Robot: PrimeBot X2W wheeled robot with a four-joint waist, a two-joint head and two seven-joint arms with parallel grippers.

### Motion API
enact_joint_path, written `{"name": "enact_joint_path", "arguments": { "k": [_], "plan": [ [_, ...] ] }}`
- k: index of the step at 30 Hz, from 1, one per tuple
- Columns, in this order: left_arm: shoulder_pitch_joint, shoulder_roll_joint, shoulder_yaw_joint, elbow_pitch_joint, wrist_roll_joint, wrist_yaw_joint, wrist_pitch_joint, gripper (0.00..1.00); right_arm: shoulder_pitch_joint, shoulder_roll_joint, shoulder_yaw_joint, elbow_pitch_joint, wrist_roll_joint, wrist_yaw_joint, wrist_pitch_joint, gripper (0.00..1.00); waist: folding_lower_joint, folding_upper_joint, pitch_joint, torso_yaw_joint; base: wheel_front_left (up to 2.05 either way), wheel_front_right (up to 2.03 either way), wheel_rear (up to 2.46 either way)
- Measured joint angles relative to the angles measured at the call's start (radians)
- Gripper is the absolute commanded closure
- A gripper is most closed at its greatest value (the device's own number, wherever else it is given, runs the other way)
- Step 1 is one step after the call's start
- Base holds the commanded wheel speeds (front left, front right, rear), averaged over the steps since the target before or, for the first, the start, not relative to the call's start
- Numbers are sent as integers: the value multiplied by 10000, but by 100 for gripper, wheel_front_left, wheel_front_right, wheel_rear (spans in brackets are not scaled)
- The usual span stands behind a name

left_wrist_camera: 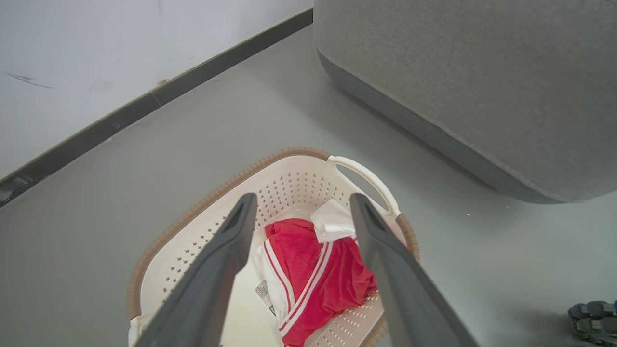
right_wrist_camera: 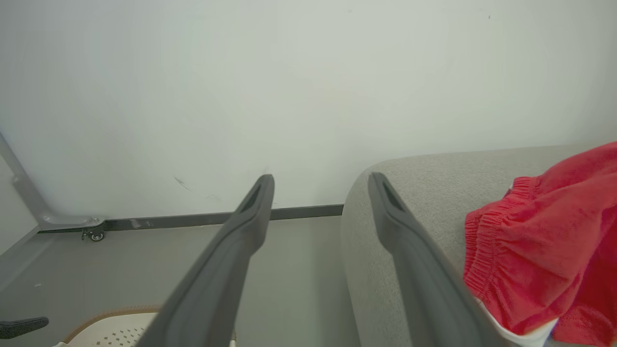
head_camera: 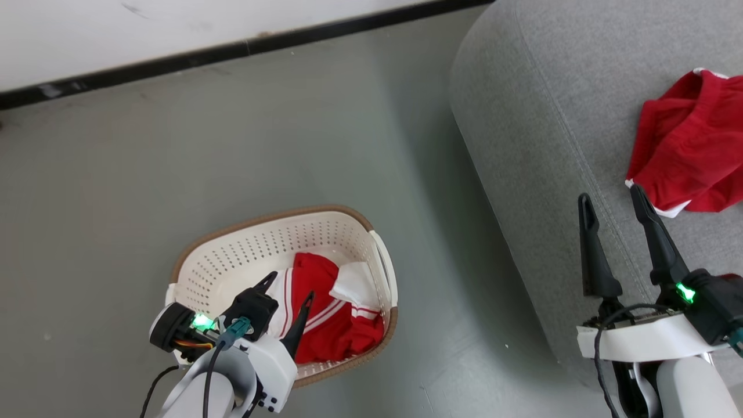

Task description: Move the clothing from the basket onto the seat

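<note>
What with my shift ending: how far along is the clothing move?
Done: one red garment lies on the seat. In hand: nothing; the open left pincer hangs over the basket, the open right pincer over the seat. Left: a red-and-white garment in the basket.

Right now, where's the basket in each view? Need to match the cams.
Head view: basket at lower left of centre.
Left wrist view: basket at bottom centre, red clothing inside.
Right wrist view: basket, a sliver of rim and wall at the bottom left edge.
Shared landmark: the grey seat, right of the basket in all three.
</note>
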State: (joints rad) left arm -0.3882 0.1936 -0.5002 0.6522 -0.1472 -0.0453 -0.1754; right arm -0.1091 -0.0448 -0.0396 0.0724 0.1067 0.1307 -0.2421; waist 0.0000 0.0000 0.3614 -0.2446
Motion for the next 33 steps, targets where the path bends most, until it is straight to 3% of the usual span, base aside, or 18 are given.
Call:
{"name": "enact_joint_path", "arguments": {
  "k": [33],
  "plan": [
    [-2011,-35,-433,1923,700,-77,36,0,-2533,12,238,-311,280,0,-100,0,0,0,3139,-903,0,0,0]
  ]
}}
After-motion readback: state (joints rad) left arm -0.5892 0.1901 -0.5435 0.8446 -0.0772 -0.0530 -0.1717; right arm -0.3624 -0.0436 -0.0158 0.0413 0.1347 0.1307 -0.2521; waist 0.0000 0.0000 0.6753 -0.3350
